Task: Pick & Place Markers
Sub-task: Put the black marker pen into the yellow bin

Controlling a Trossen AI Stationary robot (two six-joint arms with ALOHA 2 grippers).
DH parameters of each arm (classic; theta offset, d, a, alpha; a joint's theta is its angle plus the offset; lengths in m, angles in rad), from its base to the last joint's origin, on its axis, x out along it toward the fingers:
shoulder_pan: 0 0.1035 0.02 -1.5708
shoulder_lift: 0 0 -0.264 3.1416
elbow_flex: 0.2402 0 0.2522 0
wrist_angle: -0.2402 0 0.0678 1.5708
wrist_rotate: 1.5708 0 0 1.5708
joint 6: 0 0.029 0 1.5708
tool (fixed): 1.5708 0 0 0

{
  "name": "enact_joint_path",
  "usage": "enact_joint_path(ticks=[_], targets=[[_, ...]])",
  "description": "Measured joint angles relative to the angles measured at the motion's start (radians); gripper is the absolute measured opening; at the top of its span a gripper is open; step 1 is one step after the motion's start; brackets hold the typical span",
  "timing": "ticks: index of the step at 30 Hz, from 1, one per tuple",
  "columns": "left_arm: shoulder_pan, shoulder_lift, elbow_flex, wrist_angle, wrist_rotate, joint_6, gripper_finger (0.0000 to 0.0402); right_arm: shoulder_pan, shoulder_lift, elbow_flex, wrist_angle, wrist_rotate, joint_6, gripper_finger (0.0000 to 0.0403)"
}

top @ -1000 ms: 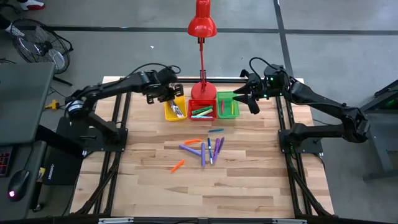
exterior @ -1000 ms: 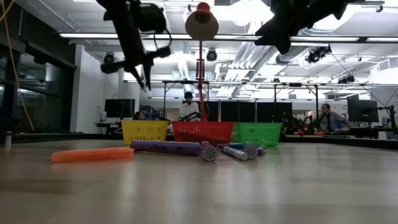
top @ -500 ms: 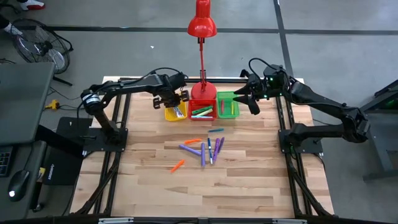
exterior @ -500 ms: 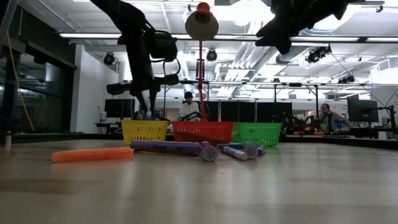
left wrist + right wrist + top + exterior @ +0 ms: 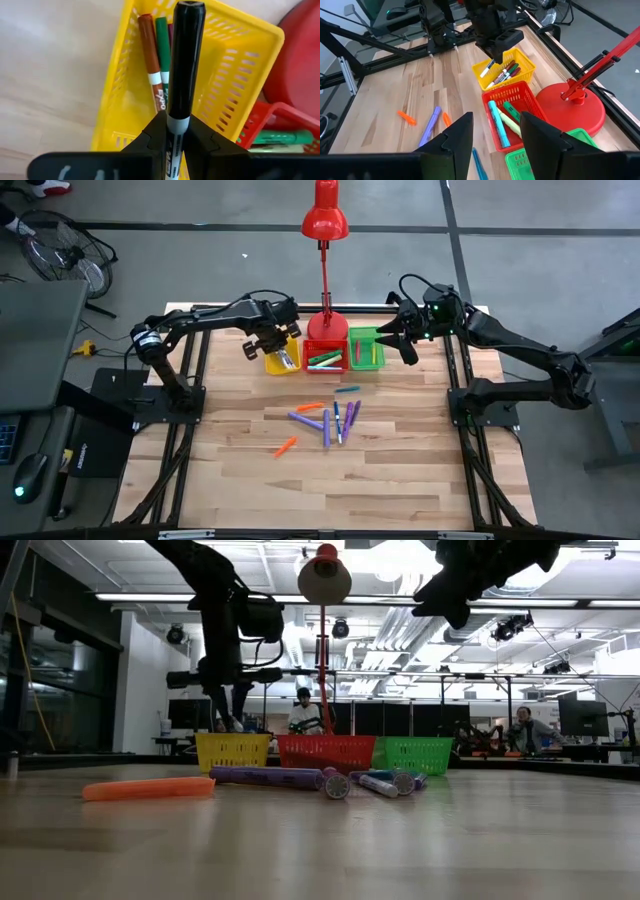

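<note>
With loose markers (image 5: 326, 420) mid-worktop, my left hand (image 5: 176, 131) pinches a black marker (image 5: 184, 60) over the yellow bin (image 5: 282, 358) near the far edge, already low enough for letting go, while my right hand (image 5: 492, 135) waits spread beside the green bin (image 5: 367, 348).

We record a light wooden table (image 5: 400, 470) bearing, along its far edge, a yellow bin (image 5: 281, 360), a red bin (image 5: 325, 356), a green bin (image 5: 366, 347) and a red lamp base (image 5: 327, 326); loose markers (image 5: 326, 418) at mid-table; one orange marker (image 5: 286, 446) apart.
</note>
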Motion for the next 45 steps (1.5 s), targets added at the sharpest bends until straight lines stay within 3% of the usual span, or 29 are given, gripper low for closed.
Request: enact_joint_path(ticks=[9, 15, 45], targets=[[0.000, 0.000, 0.000, 0.001, -0.018, -0.044, 0.0032, 0.000, 0.000, 0.000, 0.000, 0.000, -0.011, 0.0151], [0.000, 0.001, 0.000, 0.001, -0.028, -0.044, 0.0055, 0.000, 0.000, 0.000, 0.000, 0.000, -0.011, 0.0150], [-0.001, 0.001, -0.033, 0.055, -0.061, -0.041, 0.0053, 0.000, 0.000, 0.000, 0.001, 0.000, -0.018, 0.0150]])
